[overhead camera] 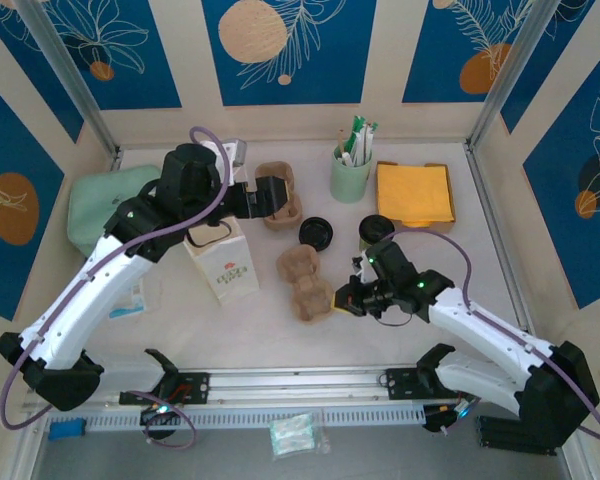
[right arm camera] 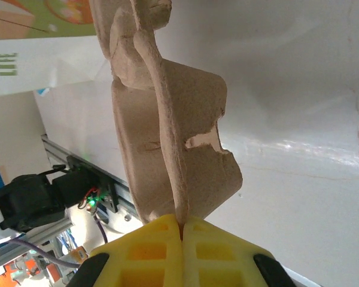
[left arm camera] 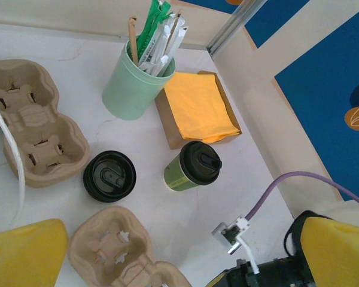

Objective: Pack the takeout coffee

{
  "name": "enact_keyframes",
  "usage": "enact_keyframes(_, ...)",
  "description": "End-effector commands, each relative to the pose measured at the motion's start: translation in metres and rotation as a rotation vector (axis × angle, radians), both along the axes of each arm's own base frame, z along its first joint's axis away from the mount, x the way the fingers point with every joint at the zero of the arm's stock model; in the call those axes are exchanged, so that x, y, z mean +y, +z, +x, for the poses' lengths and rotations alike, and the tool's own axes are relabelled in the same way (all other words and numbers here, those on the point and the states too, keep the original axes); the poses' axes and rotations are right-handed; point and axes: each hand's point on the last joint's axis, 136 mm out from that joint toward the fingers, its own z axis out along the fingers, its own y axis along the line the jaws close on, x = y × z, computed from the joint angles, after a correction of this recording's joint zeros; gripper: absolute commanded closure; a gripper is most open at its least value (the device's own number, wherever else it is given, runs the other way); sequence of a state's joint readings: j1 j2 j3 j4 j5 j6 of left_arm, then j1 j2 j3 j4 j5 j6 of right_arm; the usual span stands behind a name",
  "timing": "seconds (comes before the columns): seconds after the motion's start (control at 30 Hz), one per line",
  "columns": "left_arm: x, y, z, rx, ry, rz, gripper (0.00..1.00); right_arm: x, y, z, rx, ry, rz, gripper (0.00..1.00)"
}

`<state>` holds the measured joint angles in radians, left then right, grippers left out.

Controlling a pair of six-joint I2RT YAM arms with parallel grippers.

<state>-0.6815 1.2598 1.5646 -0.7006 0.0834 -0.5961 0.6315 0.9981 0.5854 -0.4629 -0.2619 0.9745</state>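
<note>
Right hand [right arm camera: 182,227] on frame-cropped carrier [right arm camera: 167,137]

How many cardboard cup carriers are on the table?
2. The back carrier lies left of the mint cup. The middle carrier lies mid-table, its rim pinched in the right gripper's shut jaws. Others may be hidden.

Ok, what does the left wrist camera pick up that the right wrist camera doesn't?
Left wrist: the lidded takeout coffee standing upright, a loose black lid beside it, a green cup of stirrers and orange napkins. Right wrist: the right claw shut on the rim of a pulp cup carrier, with a white carton behind. Both: that carrier, at the left wrist view's bottom edge, and the white tabletop.
</note>
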Motion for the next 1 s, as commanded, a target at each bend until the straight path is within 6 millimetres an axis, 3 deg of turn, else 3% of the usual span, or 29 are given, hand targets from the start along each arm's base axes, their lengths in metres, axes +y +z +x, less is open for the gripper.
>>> enact_keyframes(0.0,0.001,0.005,-0.003,-0.024,0.005,-0.011,0.00,0.001,-0.011,-0.001,0.011,-0.001,-0.001,1.00)
enact_keyframes(0.2,0.001,0.005,-0.005,-0.028,0.001,-0.013,0.01,-0.014,-0.037,-0.005,0.047,0.003,-0.113,0.98)
enact_keyframes(0.37,0.002,0.006,-0.006,-0.030,0.000,-0.017,0.01,-0.028,-0.037,-0.003,0.033,0.010,-0.212,0.72)
enact_keyframes(0.5,0.003,0.006,-0.007,-0.033,0.000,-0.021,0.01,-0.033,-0.019,0.001,-0.008,0.027,-0.260,0.56)
enact_keyframes(0.77,0.024,0.005,-0.015,-0.058,0.059,-0.004,0.00,-0.026,0.031,0.021,-0.170,0.118,-0.396,0.48)
enact_keyframes(0.97,0.052,-0.006,-0.027,-0.059,0.138,0.027,0.01,-0.002,0.041,0.035,-0.232,0.209,-0.490,0.40)
